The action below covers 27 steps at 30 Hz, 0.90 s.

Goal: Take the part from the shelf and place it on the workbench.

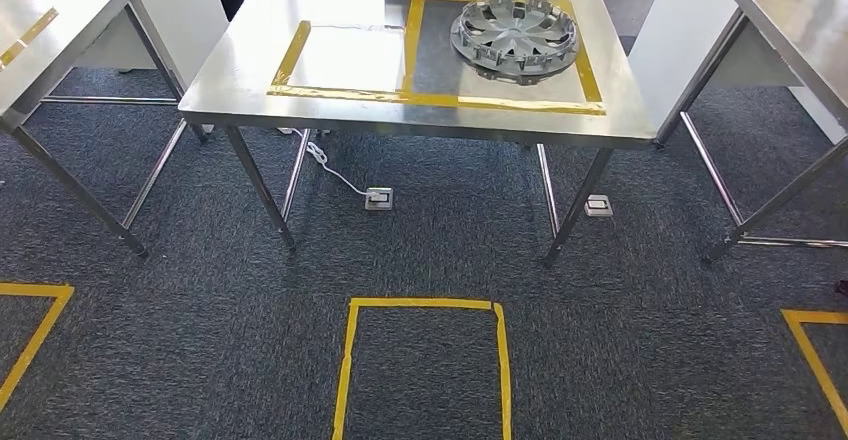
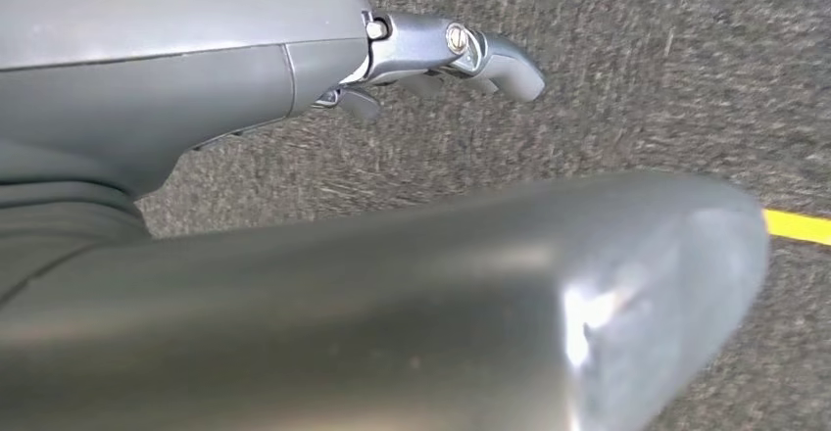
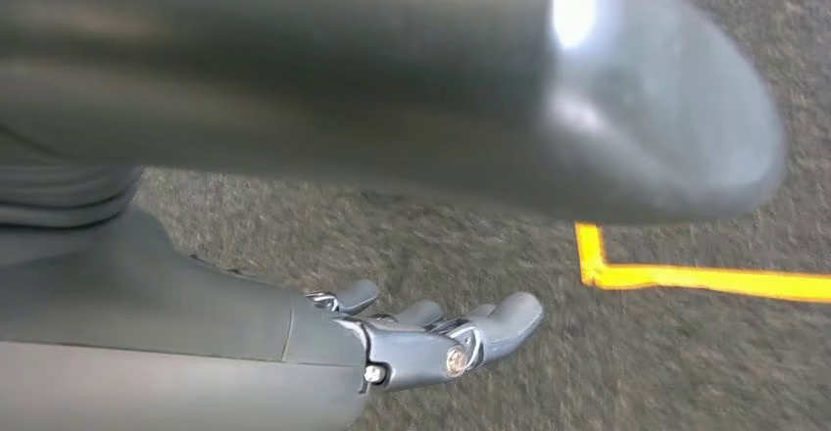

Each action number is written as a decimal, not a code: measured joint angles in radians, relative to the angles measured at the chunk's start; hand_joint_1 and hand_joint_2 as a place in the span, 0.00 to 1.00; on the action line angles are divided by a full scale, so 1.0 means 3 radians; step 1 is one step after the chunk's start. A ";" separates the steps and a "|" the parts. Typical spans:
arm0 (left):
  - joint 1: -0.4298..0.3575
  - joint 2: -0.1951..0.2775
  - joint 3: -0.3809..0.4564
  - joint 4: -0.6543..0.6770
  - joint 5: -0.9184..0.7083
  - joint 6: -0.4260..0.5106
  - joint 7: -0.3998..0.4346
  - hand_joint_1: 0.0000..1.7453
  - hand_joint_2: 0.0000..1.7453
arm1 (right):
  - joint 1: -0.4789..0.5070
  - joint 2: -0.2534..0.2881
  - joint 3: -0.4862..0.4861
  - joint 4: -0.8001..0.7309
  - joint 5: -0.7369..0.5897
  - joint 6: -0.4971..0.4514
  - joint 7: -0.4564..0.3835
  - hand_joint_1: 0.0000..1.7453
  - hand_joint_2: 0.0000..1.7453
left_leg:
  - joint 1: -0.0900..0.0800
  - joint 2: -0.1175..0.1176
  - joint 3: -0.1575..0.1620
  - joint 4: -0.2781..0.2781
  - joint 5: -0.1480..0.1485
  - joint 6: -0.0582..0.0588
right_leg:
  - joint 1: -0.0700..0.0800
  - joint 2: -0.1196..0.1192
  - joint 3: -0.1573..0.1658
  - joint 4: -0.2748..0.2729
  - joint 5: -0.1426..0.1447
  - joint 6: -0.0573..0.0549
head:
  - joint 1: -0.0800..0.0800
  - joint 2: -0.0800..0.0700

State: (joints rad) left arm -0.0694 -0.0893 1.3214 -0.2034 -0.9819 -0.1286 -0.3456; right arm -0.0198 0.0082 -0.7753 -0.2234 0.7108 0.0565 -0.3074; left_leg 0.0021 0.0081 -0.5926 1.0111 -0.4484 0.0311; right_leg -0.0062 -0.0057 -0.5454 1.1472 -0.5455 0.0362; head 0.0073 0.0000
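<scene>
A silver wheel cover point(image 1: 515, 37) lies flat on the steel workbench point(image 1: 250, 70), inside the right-hand square of yellow tape. The left-hand taped square point(image 1: 345, 58) on the bench holds nothing. My left hand point(image 2: 446, 54) hangs over grey carpet with its fingers apart and nothing in them. My right hand point(image 3: 436, 338) also hangs above the carpet, fingers spread and holding nothing. Both hands are far from the wheel cover.
Another steel table point(image 1: 60, 20) stands at the left and one more point(image 1: 800, 30) at the right. Yellow tape marks a square point(image 1: 420, 360) on the carpet in front of the bench. A white cable and two floor sockets point(image 1: 379, 198) lie under the bench.
</scene>
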 joint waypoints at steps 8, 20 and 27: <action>-0.0006 -0.0004 0.0001 0.0001 -0.0007 -0.0010 0.0072 0.00 0.25 | -0.0017 0.0024 -0.0019 0.0010 0.0029 0.0256 0.0358 0.00 0.00 | -0.0004 0.0008 -0.0073 -0.0019 -0.0043 -0.0039 | 0.0044 -0.0004 0.0289 -0.0600 0.0023 -0.0101 | 0.0011 0.0000; -0.0006 0.0005 0.0008 0.0001 0.0014 0.0000 0.0226 0.00 1.00 | -0.0022 0.0048 -0.0131 0.0038 -0.0021 0.0626 0.0766 0.00 1.00 | 0.0015 -0.0007 -0.0098 -0.0092 0.0243 -0.0128 | 0.0065 -0.0013 0.0218 -0.0563 0.0069 -0.0152 | 0.0010 0.0000; -0.0007 0.0005 0.0009 0.0001 -0.0008 0.0023 0.0317 0.00 1.00 | -0.0031 0.0049 -0.0149 0.0039 0.0014 0.0668 0.0878 0.00 1.00 | 0.0014 -0.0007 -0.0114 -0.0087 0.0237 -0.0119 | 0.0058 -0.0013 0.0206 -0.0563 0.0067 -0.0149 | 0.0010 0.0000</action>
State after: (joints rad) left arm -0.0714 -0.0877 1.3241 -0.2032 -0.9843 -0.1217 -0.2506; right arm -0.0290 0.0229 -0.8201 -0.2117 0.7150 0.2567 -0.0439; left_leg 0.0062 0.0060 -0.6270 0.9851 -0.3774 -0.0046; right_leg 0.0113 -0.0095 -0.4837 0.9782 -0.5253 -0.0085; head 0.0103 0.0000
